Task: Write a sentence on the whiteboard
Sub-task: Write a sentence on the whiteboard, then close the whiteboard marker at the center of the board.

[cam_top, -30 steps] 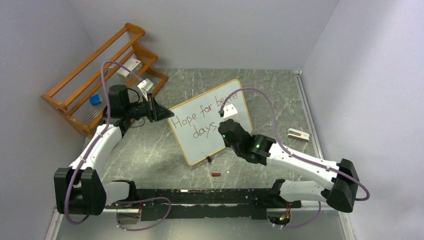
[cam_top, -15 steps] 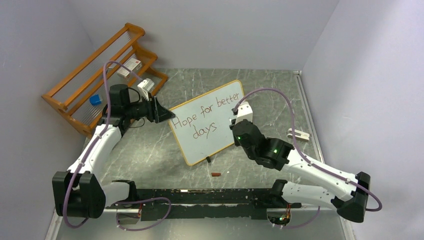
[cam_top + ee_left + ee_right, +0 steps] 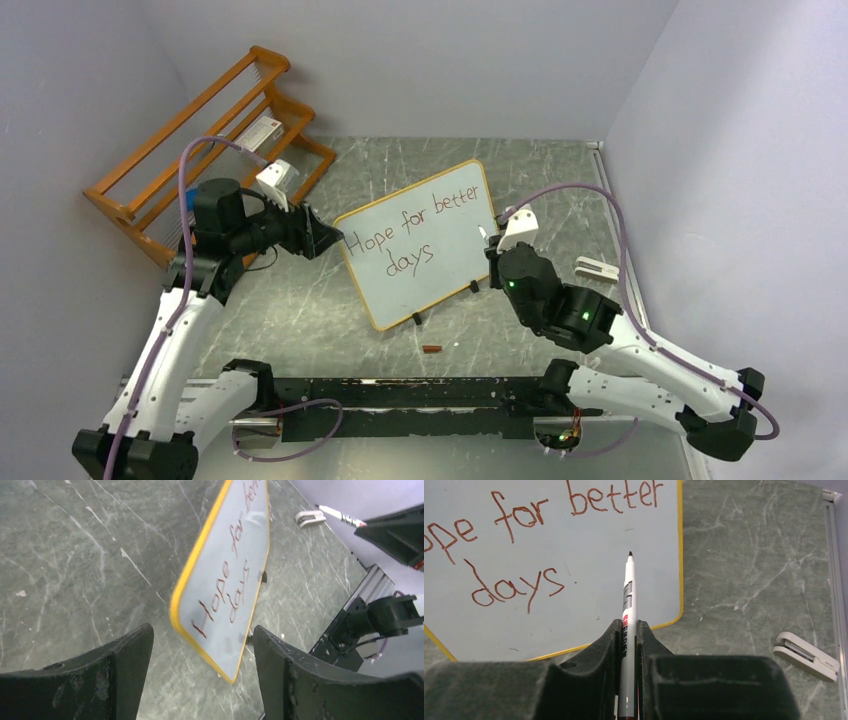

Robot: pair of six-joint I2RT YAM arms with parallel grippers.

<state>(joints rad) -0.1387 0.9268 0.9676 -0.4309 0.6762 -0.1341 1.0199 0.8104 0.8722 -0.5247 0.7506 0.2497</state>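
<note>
One whiteboard [image 3: 450, 265], one four-word sentence [image 3: 410, 220], left gripper [image 3: 325, 240] spread apart, right gripper [image 3: 629, 627] clamped on one marker [image 3: 628, 585]

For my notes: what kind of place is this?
Probably a robot test cell: plain walls enclose the table, the left arm and right arm are mounted at its near edge, facing a whiteboard.

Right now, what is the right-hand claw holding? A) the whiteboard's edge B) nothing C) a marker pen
C: the right gripper is shut on a white marker, whose uncapped tip points toward the whiteboard.
</note>
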